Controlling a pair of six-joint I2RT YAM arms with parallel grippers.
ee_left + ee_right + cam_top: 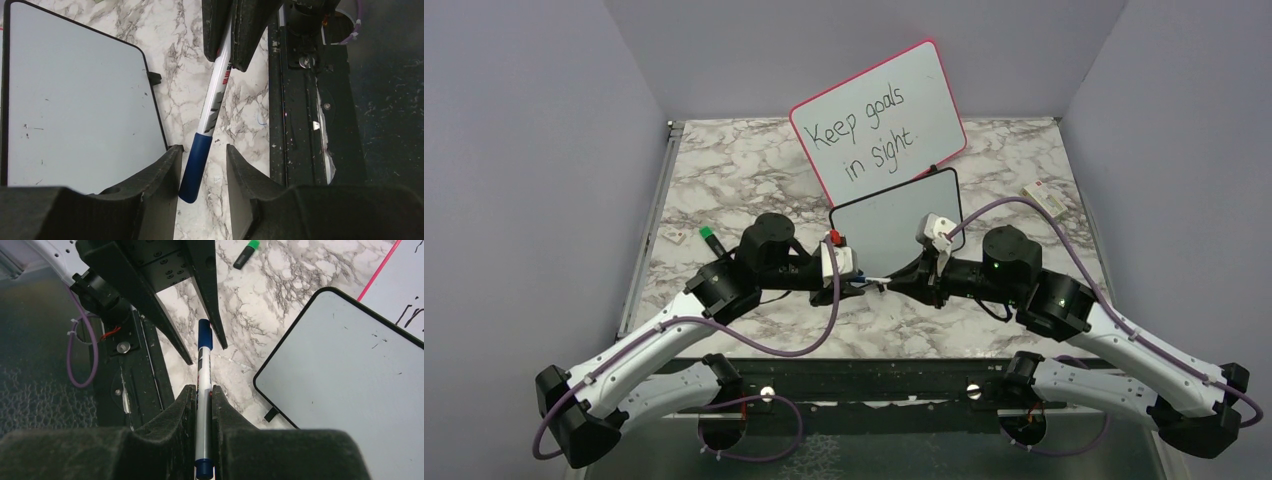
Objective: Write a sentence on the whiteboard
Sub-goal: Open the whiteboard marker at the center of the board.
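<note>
Closest to us, the left gripper (202,156) stands spread, with the blue cap of the marker (216,95) between its fingers. At the right wrist, the right gripper (202,392) clamps the barrel. From above, we see the whiteboard (886,210) lying flat just beyond both grippers.

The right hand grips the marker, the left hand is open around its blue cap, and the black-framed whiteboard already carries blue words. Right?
No: the whiteboard carries no words; the right wrist view shows it blank. The right hand grips the marker, and the left hand is open around its cap.
</note>
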